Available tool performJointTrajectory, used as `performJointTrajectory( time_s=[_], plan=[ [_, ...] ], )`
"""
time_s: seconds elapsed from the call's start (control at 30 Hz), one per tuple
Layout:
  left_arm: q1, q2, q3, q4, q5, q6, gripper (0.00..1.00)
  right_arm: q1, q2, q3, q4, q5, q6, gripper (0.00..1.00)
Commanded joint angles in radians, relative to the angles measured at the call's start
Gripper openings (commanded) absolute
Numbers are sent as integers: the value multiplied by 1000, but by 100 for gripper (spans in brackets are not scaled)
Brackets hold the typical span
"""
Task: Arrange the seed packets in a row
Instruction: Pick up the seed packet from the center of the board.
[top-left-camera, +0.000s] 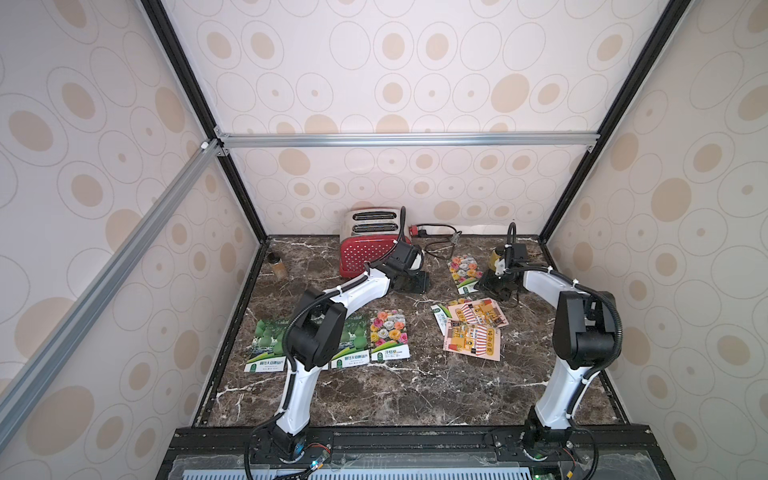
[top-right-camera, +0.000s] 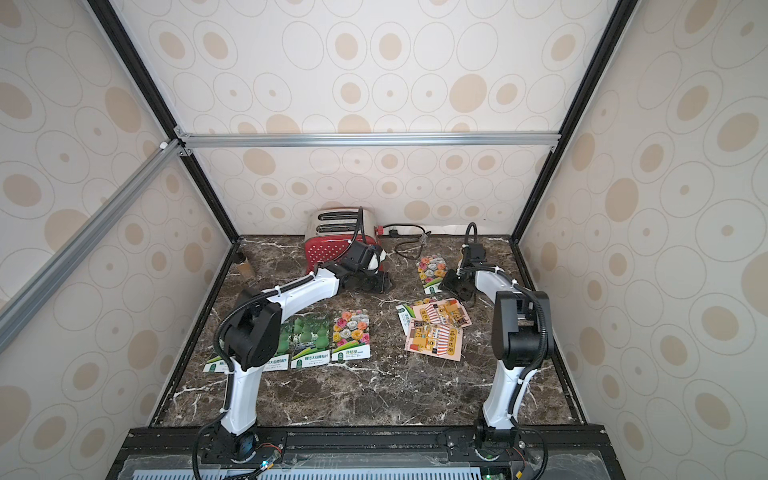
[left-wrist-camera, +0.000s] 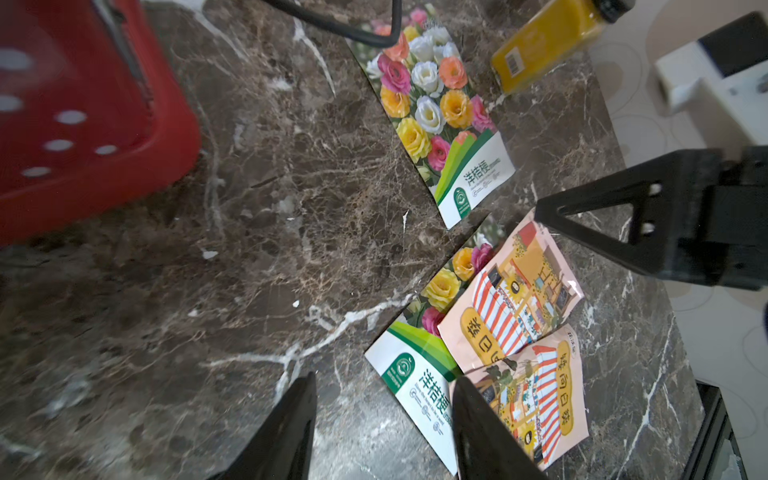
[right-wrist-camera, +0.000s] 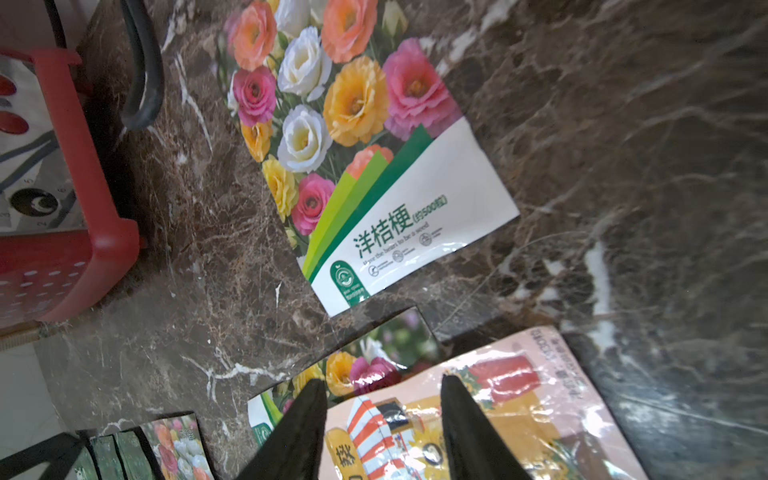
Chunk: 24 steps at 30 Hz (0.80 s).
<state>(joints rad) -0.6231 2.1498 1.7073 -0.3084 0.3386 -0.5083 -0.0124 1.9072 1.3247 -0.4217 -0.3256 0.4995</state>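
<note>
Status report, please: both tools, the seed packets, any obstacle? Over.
Left tool open, empty. Right tool open, empty, by the peach packets. Row begun front left; peach packets overlap a flower packet; rear flower packet lies alone. Black cord near it.

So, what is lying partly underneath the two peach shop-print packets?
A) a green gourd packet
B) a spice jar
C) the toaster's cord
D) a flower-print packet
D: in the left wrist view a flower-print packet sticks out from under the peach packets, its white band showing.
</note>
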Motion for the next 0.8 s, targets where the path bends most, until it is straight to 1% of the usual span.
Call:
performJointTrajectory(
  time_s=[0.0, 0.2, 0.37, 0.5, 0.6, 0.77],
  plan=[
    [-16, 45, 103, -23, 28, 7, 54, -19, 10, 16, 10, -23, 5, 48],
    [-30, 132, 193, -21, 31, 13, 56, -32, 59, 75, -11, -15, -10, 49],
    [-34, 222, 291, -6, 41, -6, 57, -38, 106, 121, -16, 25, -29, 50],
    [-35, 304, 382, 9, 33, -34, 57, -43, 163, 193, -35, 50, -40, 51],
    [-36, 361, 447, 14, 39, -52, 57, -42, 203, 246, -56, 46, -65, 52],
    [-38, 406, 475, 69, 42, -87, 58, -42, 251, 306, -99, 88, -95, 54]
  ],
)
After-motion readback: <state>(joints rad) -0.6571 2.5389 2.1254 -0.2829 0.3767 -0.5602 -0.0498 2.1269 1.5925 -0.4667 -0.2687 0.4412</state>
